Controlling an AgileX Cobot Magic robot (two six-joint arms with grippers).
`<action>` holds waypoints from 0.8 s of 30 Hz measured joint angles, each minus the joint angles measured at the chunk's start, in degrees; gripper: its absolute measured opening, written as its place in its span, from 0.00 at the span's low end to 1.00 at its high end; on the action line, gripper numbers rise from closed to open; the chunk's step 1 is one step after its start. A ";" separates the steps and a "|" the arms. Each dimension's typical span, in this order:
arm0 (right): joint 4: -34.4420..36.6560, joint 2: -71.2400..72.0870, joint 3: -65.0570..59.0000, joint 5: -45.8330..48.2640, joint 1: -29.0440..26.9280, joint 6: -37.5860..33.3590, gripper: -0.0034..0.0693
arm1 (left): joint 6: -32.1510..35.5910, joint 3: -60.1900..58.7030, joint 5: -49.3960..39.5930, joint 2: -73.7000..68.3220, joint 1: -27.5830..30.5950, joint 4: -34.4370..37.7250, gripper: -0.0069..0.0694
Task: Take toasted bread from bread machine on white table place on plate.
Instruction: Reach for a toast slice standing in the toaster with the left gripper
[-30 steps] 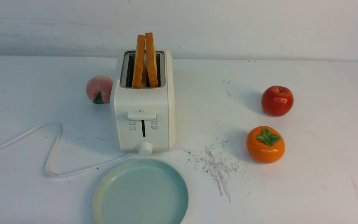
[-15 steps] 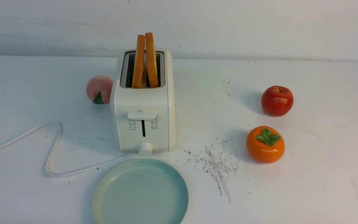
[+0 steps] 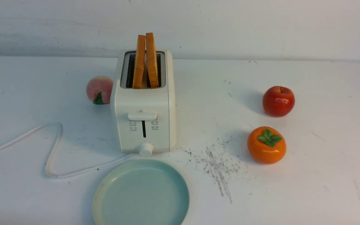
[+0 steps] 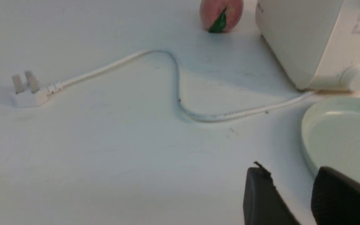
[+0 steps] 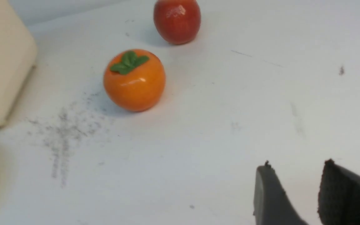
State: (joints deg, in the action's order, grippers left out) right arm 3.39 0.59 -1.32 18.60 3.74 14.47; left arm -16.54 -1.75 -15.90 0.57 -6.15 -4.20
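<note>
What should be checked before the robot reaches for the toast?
1. Toast reachable: ok, both slices stand high out of the toaster.
2. Plate free: ok, nothing on it, just in front of the toaster.
3. Left gripper ready: ok, open, holding nothing.
4. Right gripper ready: ok, open, holding nothing.
5. Cord off the plate: ok, it passes beside the rim.
6. Slices loose, not jammed: cannot tell.
</note>
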 joint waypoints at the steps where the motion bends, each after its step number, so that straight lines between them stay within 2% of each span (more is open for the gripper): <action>1: 6.70 0.00 -0.07 -2.44 0.00 0.00 0.38 | -1.89 0.00 2.94 0.00 0.00 1.73 0.40; 2: 8.23 0.00 -0.07 -3.05 0.00 0.00 0.38 | -2.37 0.00 3.71 0.00 0.00 2.12 0.40; 3: 13.36 0.00 -0.07 -5.16 0.00 0.02 0.38 | -4.01 0.00 6.65 0.00 0.00 3.59 0.40; 7: 25.56 0.00 -0.07 -8.91 0.00 0.02 0.38 | -8.69 0.00 15.30 0.00 0.00 6.99 0.40; 10: 32.03 0.00 -0.07 -10.22 0.00 -0.45 0.38 | -10.40 0.00 20.55 0.00 0.00 7.93 0.40; 19: 42.99 0.00 -0.07 -14.76 0.00 -0.66 0.38 | -10.85 0.00 24.94 0.00 0.00 8.11 0.40; 24: 45.51 0.00 0.09 -15.84 0.00 -0.72 0.37 | -10.85 0.00 26.99 0.00 0.00 8.11 0.40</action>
State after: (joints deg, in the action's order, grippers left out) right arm 48.90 0.59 -1.24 2.76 3.74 13.74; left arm -27.39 -1.75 11.09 0.57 -6.15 3.91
